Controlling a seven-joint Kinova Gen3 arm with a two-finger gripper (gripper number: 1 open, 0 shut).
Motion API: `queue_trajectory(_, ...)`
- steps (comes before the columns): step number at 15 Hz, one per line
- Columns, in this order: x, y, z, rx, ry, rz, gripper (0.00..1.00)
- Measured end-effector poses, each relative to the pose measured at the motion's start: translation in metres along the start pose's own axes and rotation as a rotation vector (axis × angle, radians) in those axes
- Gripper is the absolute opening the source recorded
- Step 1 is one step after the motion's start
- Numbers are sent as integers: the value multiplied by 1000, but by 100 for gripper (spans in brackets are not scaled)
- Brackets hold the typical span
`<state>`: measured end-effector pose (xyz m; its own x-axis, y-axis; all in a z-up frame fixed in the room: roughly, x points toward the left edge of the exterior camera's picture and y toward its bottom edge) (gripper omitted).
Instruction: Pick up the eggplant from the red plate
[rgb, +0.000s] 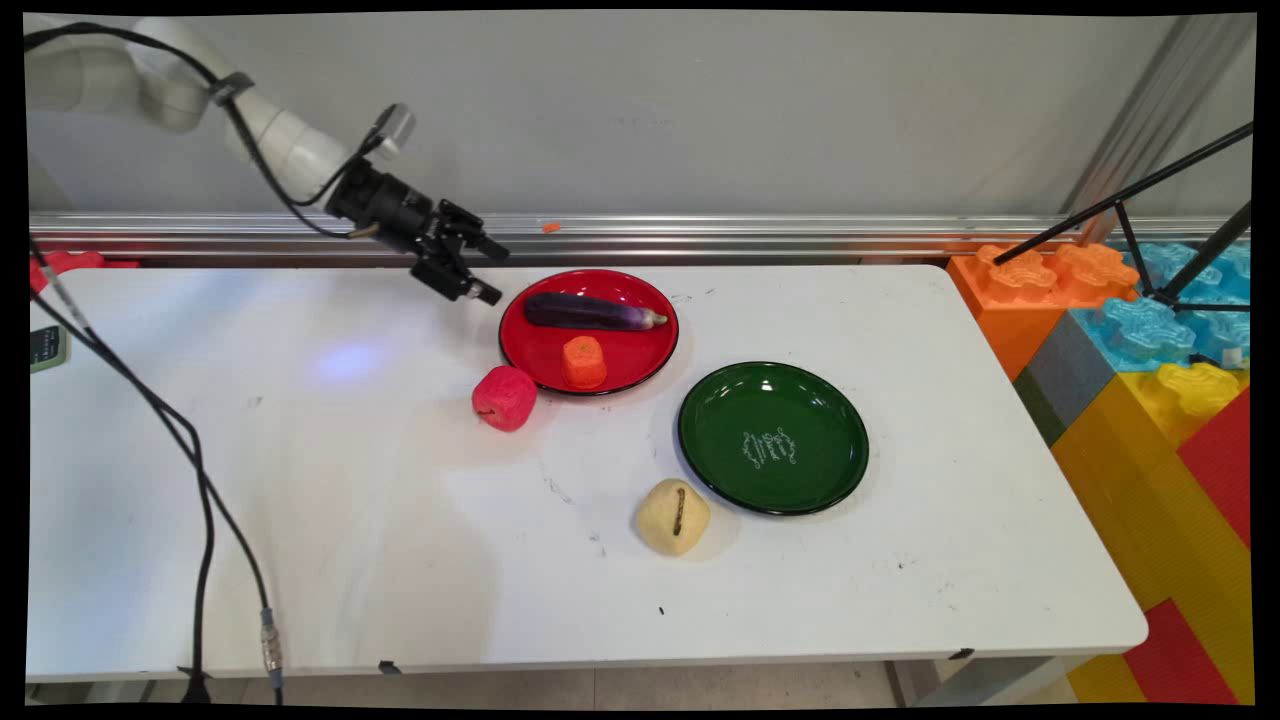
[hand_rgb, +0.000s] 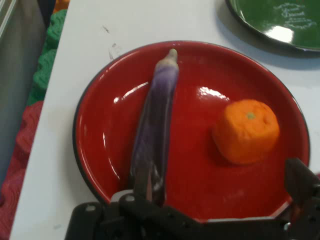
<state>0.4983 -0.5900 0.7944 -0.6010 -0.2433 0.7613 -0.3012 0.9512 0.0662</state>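
My gripper (rgb: 496, 272) hangs open just above the left rim of a red plate (rgb: 530, 350), with nothing between its fingers. On that plate lie a purple eggplant (rgb: 590, 312) and an orange fruit (rgb: 584, 362). The hand view looks down on the same plate (hand_rgb: 200, 75), with the eggplant (hand_rgb: 155, 135) running up from the linkage and the orange (hand_rgb: 246, 131) to its right. One finger (hand_rgb: 300, 182) shows at the lower right. A red apple (rgb: 504, 397) rests on the table by the plate's near-left edge.
An empty green plate (rgb: 772, 400) sits right of the red one, with a pale yellow fruit (rgb: 672, 516) at its near-left edge. Big coloured toy blocks (rgb: 1150, 340) and a black tripod (rgb: 1170, 250) stand beyond the table's right end. Black cables (rgb: 200, 480) hang at the left.
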Motion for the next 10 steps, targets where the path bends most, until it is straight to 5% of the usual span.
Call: queue_trajectory(10, 28, -15, 51, 2, -64, -6, 100)
